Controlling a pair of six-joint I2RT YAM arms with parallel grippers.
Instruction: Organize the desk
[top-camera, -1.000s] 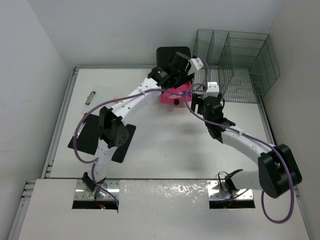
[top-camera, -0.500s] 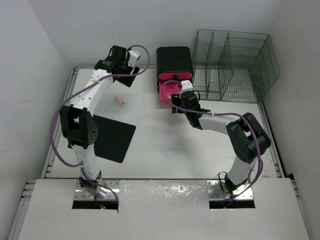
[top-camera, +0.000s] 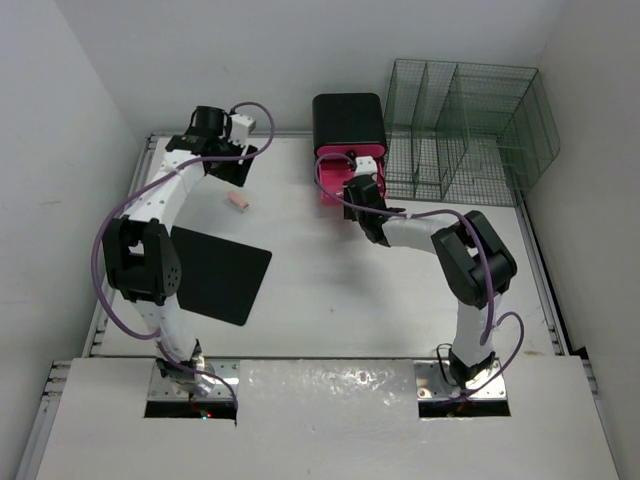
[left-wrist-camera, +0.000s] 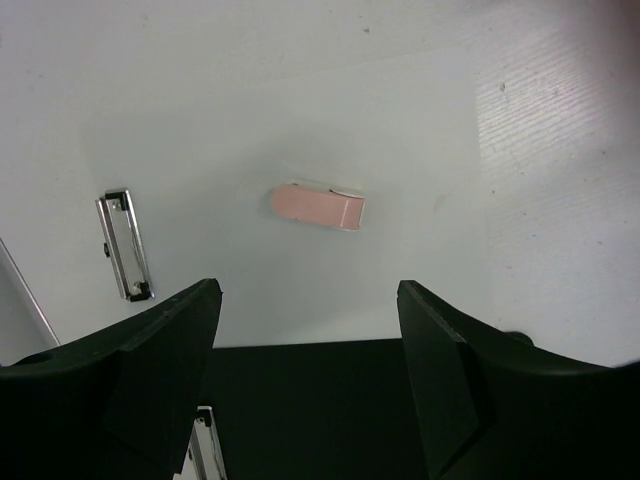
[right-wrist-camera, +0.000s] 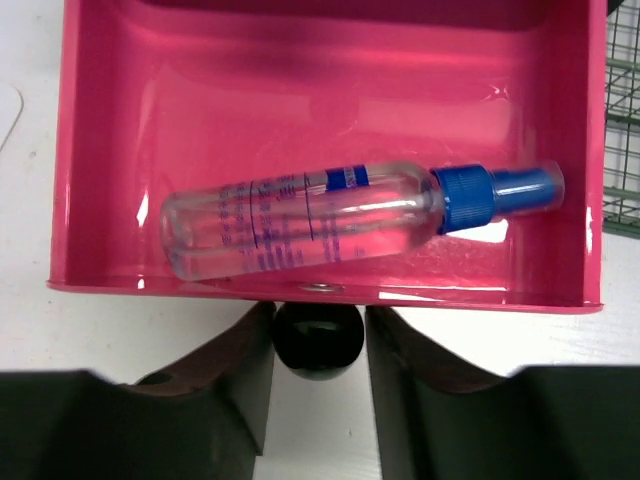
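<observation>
The white desk (top-camera: 330, 290) carries a black drawer unit (top-camera: 349, 122) at the back, its pink drawer (top-camera: 335, 183) pulled out. A clear spray bottle (right-wrist-camera: 300, 220) with a blue cap lies inside the drawer (right-wrist-camera: 110, 150). My right gripper (right-wrist-camera: 319, 322) is at the drawer's front, its fingers closed against both sides of the black knob (right-wrist-camera: 319, 345). My left gripper (top-camera: 236, 165) hangs open over the far left of the desk. A pink eraser (left-wrist-camera: 318, 207) lies ahead of the left gripper (left-wrist-camera: 310, 300), apart from it, with nothing between the fingers.
A black clipboard (top-camera: 215, 272) lies at the near left, and its edge (left-wrist-camera: 300, 410) shows under the left fingers. A small metal clip (left-wrist-camera: 125, 245) left of the eraser (top-camera: 239, 201) is part of a clear clipboard. A wire basket (top-camera: 465, 130) stands at the back right beside the drawer unit.
The left arm swung from the drawer unit to the far left corner. The right arm moved left and down to the drawer front, and its jaws narrowed around the knob.
</observation>
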